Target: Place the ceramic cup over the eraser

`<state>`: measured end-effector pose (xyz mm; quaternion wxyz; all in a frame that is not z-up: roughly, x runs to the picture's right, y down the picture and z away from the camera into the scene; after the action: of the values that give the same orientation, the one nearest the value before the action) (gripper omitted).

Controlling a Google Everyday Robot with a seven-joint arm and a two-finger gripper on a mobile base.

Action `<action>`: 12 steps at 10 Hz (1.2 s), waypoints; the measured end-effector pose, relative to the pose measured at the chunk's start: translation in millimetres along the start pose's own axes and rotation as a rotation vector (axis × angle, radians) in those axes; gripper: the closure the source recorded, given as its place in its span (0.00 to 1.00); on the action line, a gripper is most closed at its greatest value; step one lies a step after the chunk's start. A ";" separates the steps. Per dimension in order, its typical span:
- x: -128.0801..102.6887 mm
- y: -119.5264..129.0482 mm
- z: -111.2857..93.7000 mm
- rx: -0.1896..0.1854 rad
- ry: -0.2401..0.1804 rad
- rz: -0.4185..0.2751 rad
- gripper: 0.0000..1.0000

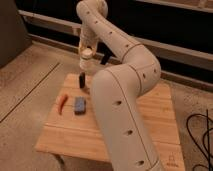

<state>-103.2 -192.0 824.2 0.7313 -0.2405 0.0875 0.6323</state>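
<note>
My gripper (87, 55) hangs over the far left part of the wooden table (140, 125), shut on the small cream ceramic cup (86, 64), which is held in the air. The eraser (81, 80), a narrow black block, stands upright on the table just below and slightly left of the cup. There is a gap between the cup's bottom and the eraser's top. My large white arm (120, 100) sweeps across the middle of the view and hides the table's centre.
An orange carrot-shaped thing (62, 101) and a flat blue-grey pad (79, 105) lie on the table's left side, in front of the eraser. A dark object (88, 90) peeks out beside my arm. Black cables (202, 135) lie on the floor at right.
</note>
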 end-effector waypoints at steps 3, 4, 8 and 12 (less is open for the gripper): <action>2.4 15.9 20.0 0.013 0.036 -0.029 1.00; 2.0 16.5 23.3 0.019 0.042 -0.031 1.00; 2.0 12.6 38.5 0.043 0.071 -0.028 1.00; -1.4 10.7 52.0 0.042 0.079 -0.026 1.00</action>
<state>-123.0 -168.3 867.4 0.7402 -0.2511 0.1266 0.6108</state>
